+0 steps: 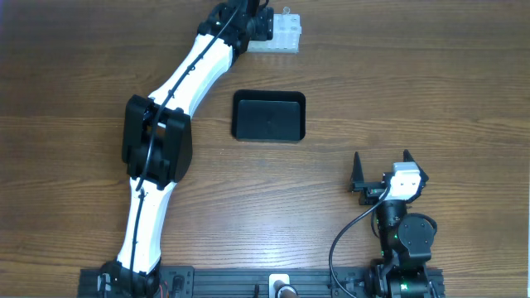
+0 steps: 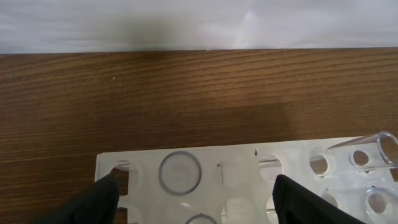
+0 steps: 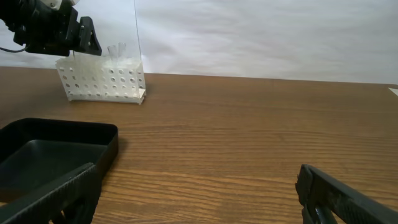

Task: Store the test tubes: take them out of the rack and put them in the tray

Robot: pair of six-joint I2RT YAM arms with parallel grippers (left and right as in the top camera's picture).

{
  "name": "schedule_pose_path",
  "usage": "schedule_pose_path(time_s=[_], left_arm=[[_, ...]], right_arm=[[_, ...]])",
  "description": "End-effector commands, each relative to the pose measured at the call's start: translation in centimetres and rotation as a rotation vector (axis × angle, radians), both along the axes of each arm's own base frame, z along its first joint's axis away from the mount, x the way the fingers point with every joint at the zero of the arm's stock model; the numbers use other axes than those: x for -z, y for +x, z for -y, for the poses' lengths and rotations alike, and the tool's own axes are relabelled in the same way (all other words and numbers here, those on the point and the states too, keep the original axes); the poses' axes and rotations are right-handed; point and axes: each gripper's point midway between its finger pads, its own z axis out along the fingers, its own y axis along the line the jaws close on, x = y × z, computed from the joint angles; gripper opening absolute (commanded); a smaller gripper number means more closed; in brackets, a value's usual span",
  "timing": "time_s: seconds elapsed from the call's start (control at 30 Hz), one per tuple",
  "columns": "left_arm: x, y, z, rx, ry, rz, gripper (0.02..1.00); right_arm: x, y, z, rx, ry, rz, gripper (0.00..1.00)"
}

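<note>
A clear plastic test tube rack (image 1: 286,33) stands at the far middle of the table. My left gripper (image 1: 262,23) hangs over its left end. Seen from the left wrist, the gripper (image 2: 196,205) is open, its dark fingers (image 2: 93,200) straddling the rack (image 2: 239,168) from above. One clear tube's round rim (image 2: 180,172) lies between them, and a tilted tube (image 2: 380,149) leans at the rack's other end. The black tray (image 1: 269,116) lies empty just in front of the rack. My right gripper (image 1: 382,171) rests open near the front right, holding nothing.
The right wrist view looks across bare wood to the rack (image 3: 102,81), the tray's rim (image 3: 62,129) and the left gripper (image 3: 59,34). A white wall runs behind the table's far edge. The left arm's long white link (image 1: 190,79) crosses the table's left side.
</note>
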Motion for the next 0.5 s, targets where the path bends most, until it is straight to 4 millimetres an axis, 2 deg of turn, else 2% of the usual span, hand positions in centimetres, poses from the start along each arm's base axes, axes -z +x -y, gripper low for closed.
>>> schedule_pose_path(time_s=[0.03, 0.13, 0.3, 0.5], left_arm=[[-0.42, 0.41, 0.24, -0.005, -0.003, 0.017, 0.728], [-0.41, 0.38, 0.3, -0.004, -0.003, 0.016, 0.623], [-0.4, 0.33, 0.43, -0.002, -0.004, 0.016, 0.514], [-0.43, 0.16, 0.87, 0.005, -0.004, 0.016, 0.334]], right_arm=[[0.12, -0.02, 0.04, -0.001, 0.003, 0.001, 0.993], [0.12, -0.02, 0.04, -0.001, 0.003, 0.001, 0.993], [0.12, -0.02, 0.04, -0.001, 0.003, 0.001, 0.991], [0.12, -0.02, 0.04, -0.001, 0.003, 0.001, 0.991]])
